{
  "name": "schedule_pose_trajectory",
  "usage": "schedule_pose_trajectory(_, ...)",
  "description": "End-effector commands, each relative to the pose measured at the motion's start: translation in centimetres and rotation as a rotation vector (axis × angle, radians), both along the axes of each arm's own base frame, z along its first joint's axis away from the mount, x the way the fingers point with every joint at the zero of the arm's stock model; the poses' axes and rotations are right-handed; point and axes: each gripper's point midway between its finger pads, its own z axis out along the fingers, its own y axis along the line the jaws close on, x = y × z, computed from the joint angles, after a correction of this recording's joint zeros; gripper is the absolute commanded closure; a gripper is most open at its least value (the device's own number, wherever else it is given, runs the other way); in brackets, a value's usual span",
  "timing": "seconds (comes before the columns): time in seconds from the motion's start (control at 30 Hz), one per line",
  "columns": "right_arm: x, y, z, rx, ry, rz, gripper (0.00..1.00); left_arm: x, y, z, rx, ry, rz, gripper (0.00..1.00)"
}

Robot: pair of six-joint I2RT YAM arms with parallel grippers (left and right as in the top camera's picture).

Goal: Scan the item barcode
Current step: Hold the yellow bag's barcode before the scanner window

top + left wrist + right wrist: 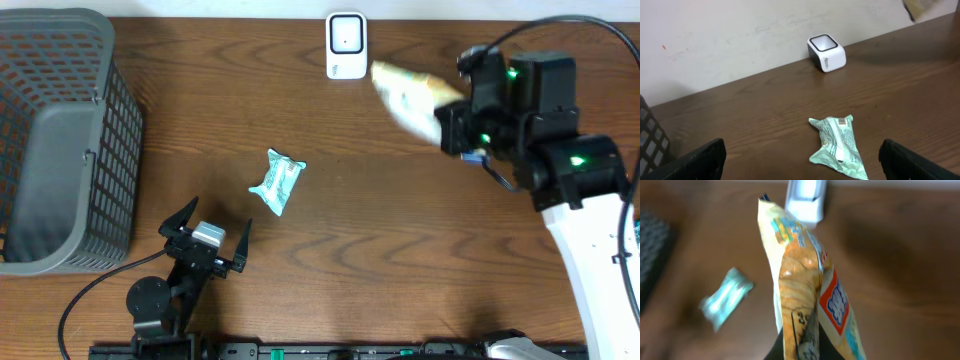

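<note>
My right gripper (452, 128) is shut on a yellow-orange snack bag (408, 92), held in the air just right of the white barcode scanner (346, 45) at the table's far edge. In the right wrist view the bag (800, 280) stands up from between the jaws of that gripper (802, 352), with the scanner (805, 197) beyond its top. The bag's end is blurred. My left gripper (207, 235) rests open near the front left, with nothing between its fingers (700, 160).
A mint-green packet (278, 181) lies on the wood mid-table, just ahead of the left gripper (802, 160) and seen close up (837, 145). A grey mesh basket (60, 140) fills the left side. The scanner (826, 52) stands against the wall.
</note>
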Motion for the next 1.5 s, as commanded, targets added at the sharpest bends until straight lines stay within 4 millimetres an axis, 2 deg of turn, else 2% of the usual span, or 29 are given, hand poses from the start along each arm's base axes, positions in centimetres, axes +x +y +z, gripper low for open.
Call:
schedule_pose_trajectory(0.0,3.2,-2.1,0.5,-0.137,-0.101,-0.172,0.99,-0.2,-0.3,-1.7,0.005,0.046,-0.019,0.02)
schedule_pose_trajectory(0.1,6.4,-1.3,0.4,-0.197,-0.184,-0.145,0.98,-0.2,-0.3,-1.7,0.005,0.046,-0.019,0.02)
schedule_pose_trajectory(0.27,11.8,-0.3,-1.3,-0.266,-0.286,-0.134,0.99,-0.2,-0.3,-1.7,0.006,0.046,-0.019,0.02)
schedule_pose_trajectory(0.4,14.7,1.5,-1.5,-0.247,-0.378,-0.125,0.99,-0.2,-0.3,-1.7,0.005,0.046,-0.019,0.02)
schedule_pose_trajectory(0.5,16.0,3.4,-1.4,-0.227,-0.442,-0.121,0.99,-0.2,-0.3,-1.7,0.005,0.046,-0.019,0.02)
schedule_pose_trajectory(0.6,16.8,4.9,-2.4,-0.257,-0.465,-0.108,0.99,-0.2,-0.3,-1.7,0.005,0.046,-0.019,0.02)
schedule_pose_trajectory(0.73,17.6,6.2,-6.1,-0.394,-0.446,-0.097,0.99,-0.2,-0.3,-1.7,0.005,0.046,-0.019,0.02)
schedule_pose_trajectory(0.83,18.3,6.0,-8.4,-0.54,-0.442,-0.144,0.99,-0.2,-0.3,-1.7,0.006,0.046,-0.019,0.02)
schedule_pose_trajectory(0.97,19.0,5.2,-9.7,-0.692,-0.472,-0.245,0.99,-0.2,-0.3,-1.7,0.005,0.046,-0.019,0.02)
schedule_pose_trajectory(1.1,19.0,5.4,-10.8,-0.78,-0.473,-0.253,0.99,-0.2,-0.3,-1.7,0.006,0.046,-0.019,0.02)
schedule_pose_trajectory(1.23,18.7,6.0,-10.5,-0.8,-0.485,-0.256,0.99,-0.2,-0.3,-1.7,0.005,0.046,-0.019,0.02)
schedule_pose_trajectory(1.33,18.5,6.2,-9.0,-0.858,-0.526,-0.285,0.99,-0.2,-0.3,-1.7,0.005,0.046,-0.019,0.02)
schedule_pose_trajectory(1.47,18.0,6.8,-6.8,-1.039,-0.571,-0.248,0.99,-0.2,-0.3,-1.6,0.005,0.046,-0.019,0.02)
